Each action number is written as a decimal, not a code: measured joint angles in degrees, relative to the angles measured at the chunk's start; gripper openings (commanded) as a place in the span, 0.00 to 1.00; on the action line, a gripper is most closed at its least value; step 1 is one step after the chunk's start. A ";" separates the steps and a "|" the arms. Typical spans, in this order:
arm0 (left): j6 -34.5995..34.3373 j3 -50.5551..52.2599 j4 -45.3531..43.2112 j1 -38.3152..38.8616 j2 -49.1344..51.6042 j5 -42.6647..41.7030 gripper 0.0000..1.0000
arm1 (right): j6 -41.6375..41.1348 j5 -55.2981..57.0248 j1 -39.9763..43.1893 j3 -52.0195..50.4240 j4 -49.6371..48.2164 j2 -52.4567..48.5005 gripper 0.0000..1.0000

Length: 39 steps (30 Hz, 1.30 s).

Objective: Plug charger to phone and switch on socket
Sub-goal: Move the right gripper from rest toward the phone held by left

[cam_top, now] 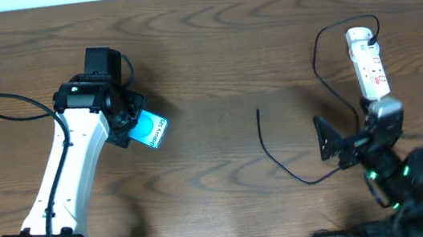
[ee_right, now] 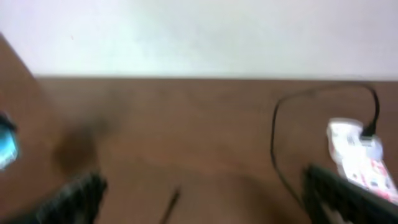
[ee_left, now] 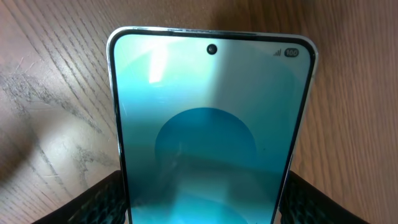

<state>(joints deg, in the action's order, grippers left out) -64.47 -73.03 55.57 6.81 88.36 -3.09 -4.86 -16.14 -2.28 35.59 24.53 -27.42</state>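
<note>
Toward the left side of the surface [cam_top: 211,46], the phone [cam_top: 152,130] is held in the air with its cyan screen up, turned at an angle. The left gripper [cam_top: 129,122] stands over it. In the left wrist view, its jaws appear to pinch the phone across its width, with a textured pad [ee_left: 93,202] against each long side. This grip probably steadies the phone so that the port end stays put when a plug is pushed in.

Near the right edge, the socket [cam_top: 368,63] lies lengthwise with its rounded end toward the far edge. The charger [cam_top: 260,129] is plugged into that end. Its thin cable loops out, runs back past the right arm and curves across the middle of the surface. The small plug tip ends there on bare wood, well apart from the phone.

The right gripper [cam_top: 321,139] hangs beside the socket and faces forward toward the far edge. Its jaws are spread wide with nothing between them, most likely ready to take the plug end. The right wrist view is blurred. Whether the switch is on cannot be told.
</note>
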 measured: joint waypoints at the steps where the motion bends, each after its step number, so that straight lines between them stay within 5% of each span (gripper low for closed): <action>1: 0.02 0.04 -0.02 0.00 0.00 0.00 0.07 | 0.59 -0.20 0.00 4.31 4.42 -3.78 0.99; 6: 0.02 0.22 -0.02 0.00 0.00 -0.55 0.07 | 2.38 -1.46 -0.04 24.44 23.04 -24.35 0.99; 10: 0.00 0.26 -0.11 0.00 0.00 -0.83 0.07 | 1.40 -3.91 -0.04 31.36 24.33 -34.99 0.99; 25: 0.02 0.26 -0.50 0.00 0.00 -1.07 0.07 | -20.35 -21.70 -2.23 31.95 2.45 -62.14 0.99; 39: 0.00 0.26 -0.72 0.00 0.00 -1.11 0.07 | -21.94 -22.95 -13.84 31.95 -0.63 -70.05 0.98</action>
<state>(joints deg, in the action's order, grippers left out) -64.47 -72.77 54.85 6.81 88.36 -4.21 -26.81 -39.09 -16.12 67.55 23.90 -97.47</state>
